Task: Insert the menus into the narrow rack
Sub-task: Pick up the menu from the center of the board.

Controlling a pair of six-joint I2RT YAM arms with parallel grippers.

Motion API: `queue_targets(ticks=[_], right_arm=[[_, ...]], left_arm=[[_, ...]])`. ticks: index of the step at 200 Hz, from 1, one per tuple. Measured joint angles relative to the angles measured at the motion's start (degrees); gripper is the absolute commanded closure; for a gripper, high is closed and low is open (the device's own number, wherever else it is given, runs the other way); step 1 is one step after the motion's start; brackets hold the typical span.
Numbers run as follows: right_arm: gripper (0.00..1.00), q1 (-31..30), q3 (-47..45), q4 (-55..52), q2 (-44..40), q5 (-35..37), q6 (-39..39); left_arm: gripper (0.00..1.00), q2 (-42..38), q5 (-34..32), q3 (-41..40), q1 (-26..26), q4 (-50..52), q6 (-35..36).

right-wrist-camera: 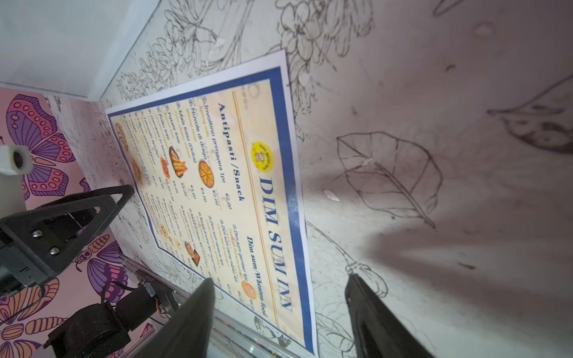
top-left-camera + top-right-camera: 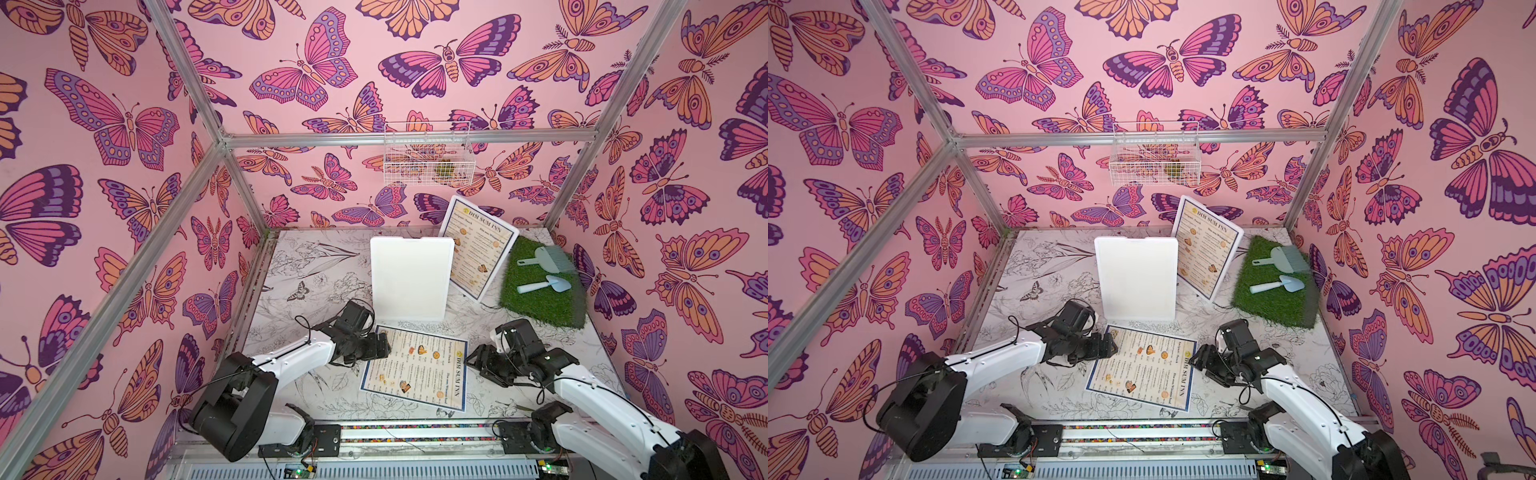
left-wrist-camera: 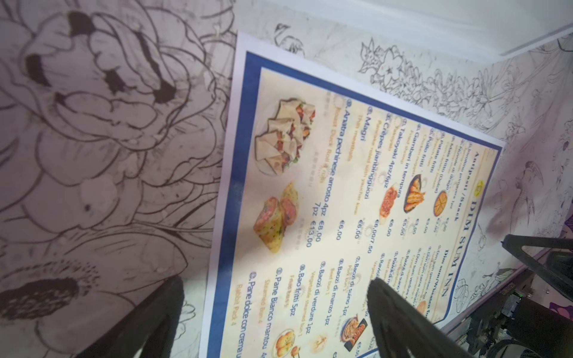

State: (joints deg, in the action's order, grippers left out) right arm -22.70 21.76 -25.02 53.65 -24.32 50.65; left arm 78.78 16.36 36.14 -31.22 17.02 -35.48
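- I see one menu (image 2: 415,368) lying flat, print up, on the table (image 2: 316,270), at 6 o'clock from the white rack (image 2: 409,278).
- The left gripper (image 2: 380,345) is at this menu's 9 o'clock edge. Its jaws are wide, with one finger (image 3: 403,319) over the sheet and the other beside it, and it holds nothing.
- The right gripper (image 2: 473,361) is at the 3 o'clock edge. Its jaws are apart across the blue border, and it holds nothing.
- The second menu (image 2: 478,245) stands tilted at the rack's 2 o'clock. I cannot tell whether it is slotted in.

Robot lab booth — aluminium frame (image 2: 311,140), butterfly-print walls (image 2: 83,208), left arm (image 2: 299,353), right arm (image 2: 590,395), base rail (image 2: 415,432)
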Motion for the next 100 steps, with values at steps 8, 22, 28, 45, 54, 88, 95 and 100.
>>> queue_targets(ticks=[8,22,28,45,54,88,95,100], right_arm=[[0.33,0.0,-0.2,0.37,0.52,-0.02,-0.11],[0.33,0.0,-0.59,1.03,1.27,-0.22,-0.15],[0.33,-0.02,-0.81,1.4,1.53,-0.26,-0.2],[0.33,-0.04,-1.42,2.43,2.43,-0.72,-0.55],[0.33,-0.04,-1.7,3.04,3.13,-1.11,-0.63],[0.32,-0.04,-1.73,6.69,5.75,-3.28,-1.29],[0.32,-0.04,-1.73,7.69,6.43,-3.93,-1.42],[0.31,-0.04,-1.73,8.31,6.86,-4.37,-1.51]], left_arm=[[0.07,0.2,0.46,0.0,-0.15,-0.46,0.04],[0.08,0.46,1.2,0.0,-0.81,-0.96,0.04],[0.08,0.52,1.49,-0.02,-1.16,-1.05,0.04],[0.08,0.57,2.12,-0.11,-2.29,-1.29,-0.24],[0.08,0.57,2.29,-0.17,-2.91,-1.55,-0.48],[0.08,0.76,2.69,-0.24,-3.87,-2.14,-0.79],[0.08,0.81,2.73,-0.24,-3.91,-2.19,-0.79],[0.08,0.81,2.73,-0.24,-3.96,-2.19,-0.79]])
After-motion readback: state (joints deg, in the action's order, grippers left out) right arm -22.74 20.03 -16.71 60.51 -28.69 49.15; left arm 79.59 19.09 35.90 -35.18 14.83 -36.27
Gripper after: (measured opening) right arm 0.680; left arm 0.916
